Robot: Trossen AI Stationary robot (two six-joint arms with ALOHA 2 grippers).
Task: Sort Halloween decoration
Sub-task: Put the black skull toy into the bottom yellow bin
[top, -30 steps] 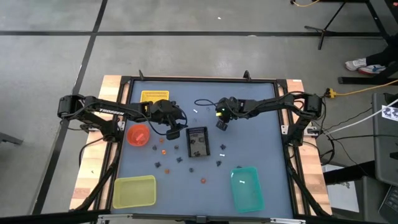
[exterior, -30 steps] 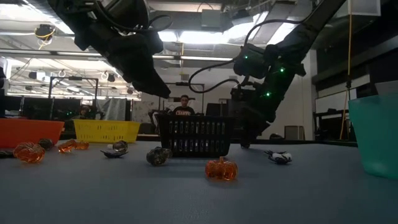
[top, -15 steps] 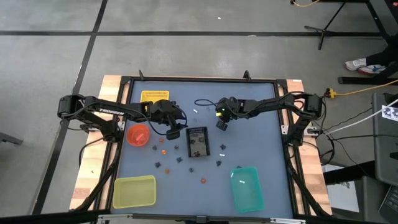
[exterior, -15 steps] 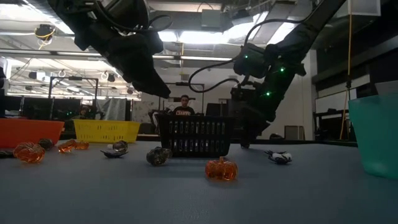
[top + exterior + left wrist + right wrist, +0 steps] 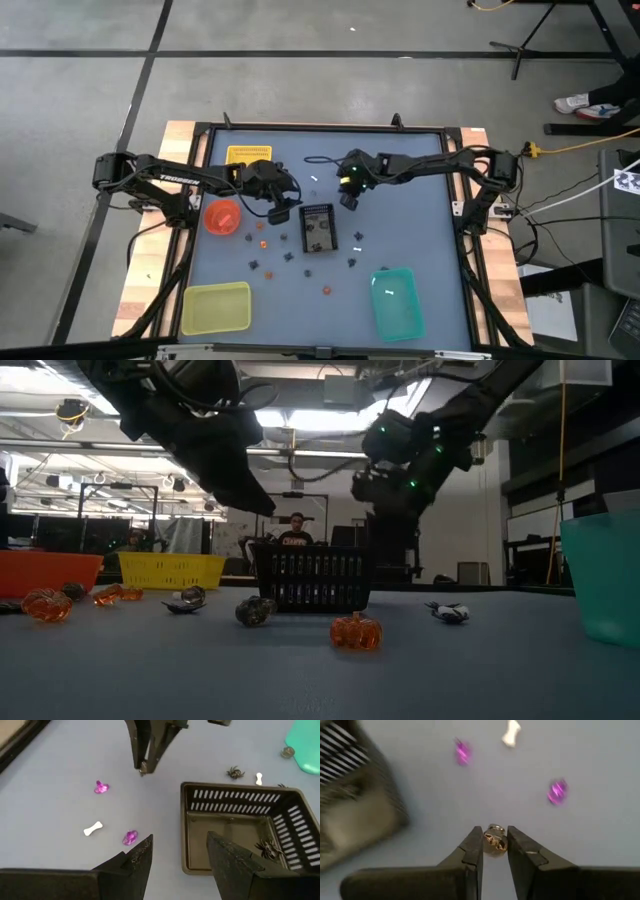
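the right end effector point(image 5: 494, 845) pinches a small dark-gold trinket point(image 5: 494, 840), lifted off the tabletop point(image 5: 420, 200), with the black basket point(image 5: 240, 827) just beside it. the carry step looks in hand; next it calls for moving up to the left end effector and handing the trinket over. the left end effector point(image 5: 177, 855) hangs spread and empty at the basket's other side, purple trinkets point(image 5: 101, 787) near it.

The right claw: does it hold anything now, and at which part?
Yes. The right claw pinches a small round golden trinket by its two sides, between the fingertips, above the table. The left claw holds nothing.
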